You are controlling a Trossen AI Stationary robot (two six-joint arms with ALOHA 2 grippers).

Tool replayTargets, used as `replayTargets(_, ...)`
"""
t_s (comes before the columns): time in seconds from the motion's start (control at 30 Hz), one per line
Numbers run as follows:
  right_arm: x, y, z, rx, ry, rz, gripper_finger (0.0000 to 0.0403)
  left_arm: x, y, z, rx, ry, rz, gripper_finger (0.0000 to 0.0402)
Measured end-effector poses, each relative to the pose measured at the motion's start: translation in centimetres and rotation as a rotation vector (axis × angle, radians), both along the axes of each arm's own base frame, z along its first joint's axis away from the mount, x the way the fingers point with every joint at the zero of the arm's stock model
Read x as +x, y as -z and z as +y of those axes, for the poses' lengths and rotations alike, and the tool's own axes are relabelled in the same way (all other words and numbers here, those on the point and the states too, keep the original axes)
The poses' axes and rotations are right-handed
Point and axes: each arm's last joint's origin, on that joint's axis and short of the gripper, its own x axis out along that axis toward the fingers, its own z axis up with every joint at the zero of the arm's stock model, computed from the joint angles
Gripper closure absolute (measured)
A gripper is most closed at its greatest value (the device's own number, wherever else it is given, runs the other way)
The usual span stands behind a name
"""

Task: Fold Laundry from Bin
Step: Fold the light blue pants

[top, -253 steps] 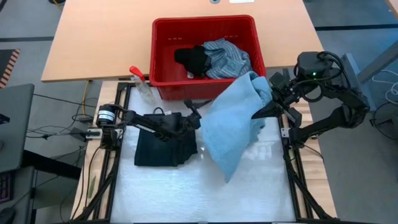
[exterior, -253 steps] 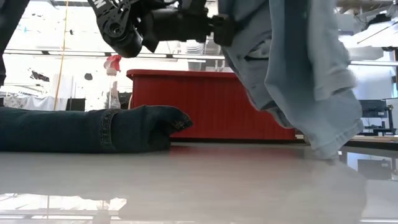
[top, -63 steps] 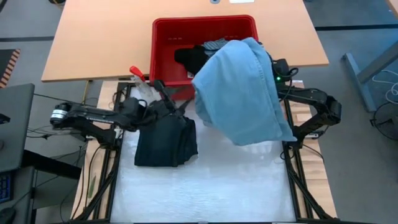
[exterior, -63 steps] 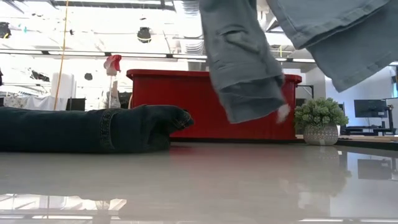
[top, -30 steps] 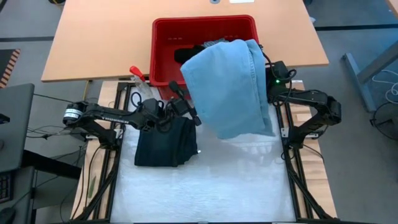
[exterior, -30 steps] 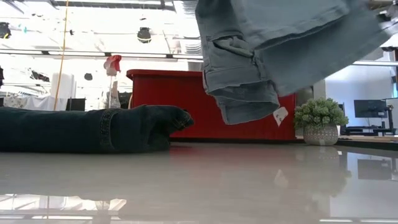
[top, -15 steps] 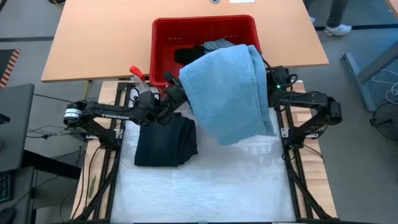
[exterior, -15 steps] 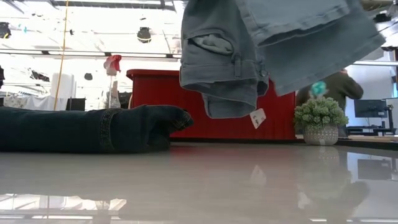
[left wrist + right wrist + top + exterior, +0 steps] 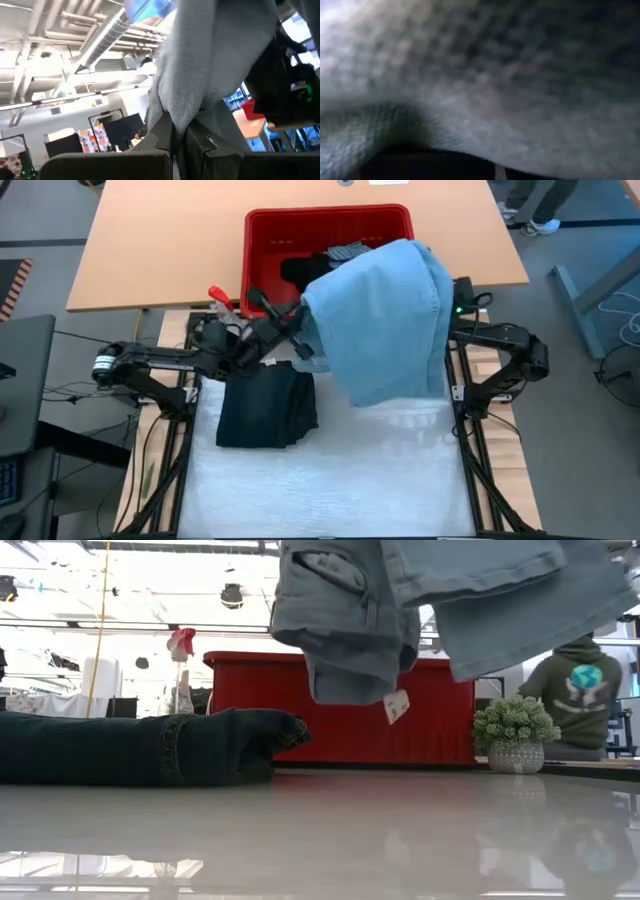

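The light blue jeans (image 9: 385,320) hang bunched in the air in front of the red bin (image 9: 262,300). Their lower ends (image 9: 350,660) are clear of the table. My left gripper (image 9: 303,330) is shut on their left edge. My right arm (image 9: 500,338) reaches under their right side, where the cloth (image 9: 480,75) covers its gripper. A folded dark navy piece (image 9: 265,408) lies flat on the table at the left. In the bin lie a black piece (image 9: 305,272) and a striped shirt (image 9: 345,252). My left gripper pinches a bunched fold of the jeans' left edge (image 9: 175,115) between its two fingers (image 9: 160,137). It comes from the table's left, slanting upward. The cloth rises past the fingers and is lifted clear of the table.
A clear spray bottle with a red trigger (image 9: 225,305) stands by the bin's near left corner. A small potted plant (image 9: 517,730) stands at the table's far right. A person (image 9: 585,690) stands in the room behind. The near half of the white table top (image 9: 330,480) is bare.
My left gripper has gone up and toward the bin to the jeans' left edge and taken hold of it. The jeans' hanging ends have risen higher above the table, and their left part has been drawn left.
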Motion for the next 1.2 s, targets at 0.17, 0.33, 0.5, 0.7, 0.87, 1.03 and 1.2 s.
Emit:
replayTargets(0.17, -0.4, -1.6, 0.5, -0.092, -0.146, 0.065, 0.0355, -2.2, -1.6, 0.2, 0.005, -0.003, -0.002, 0.0400)
replayTargets(0.33, -0.2, -1.8, 1.0, -0.132, -0.330, 0.194, 0.0355, -4.0, -2.8, 0.1, 0.009, -0.024, -0.001, 0.0401)
replayTargets(0.5, 0.1, -1.6, 1.2, -0.122, -0.369, 0.243, 0.0355, -4.9, -2.8, 0.5, -0.011, -0.061, 0.072, 0.0401)
replayTargets(0.7, 0.0, -1.7, 1.1, -0.151, -0.323, 0.217, 0.0355, -4.0, -1.3, 1.5, 0.003, -0.055, 0.250, 0.0380)
replayTargets(0.87, -1.3, -2.4, 1.0, -0.219, -0.268, 0.162, 0.0355, -3.4, 0.2, 1.6, -0.016, 0.004, 0.401, 0.0302)
replayTargets(1.03, -2.6, -3.1, 0.8, -0.245, -0.225, 0.130, 0.0363, -3.1, 0.3, 1.0, -0.105, 0.177, 0.341, 0.0207)
replayTargets(1.2, -2.7, -3.1, 0.6, -0.247, -0.221, 0.136, 0.0373, -2.2, 0.3, -0.3, -0.148, 0.352, 0.248, 0.0142)
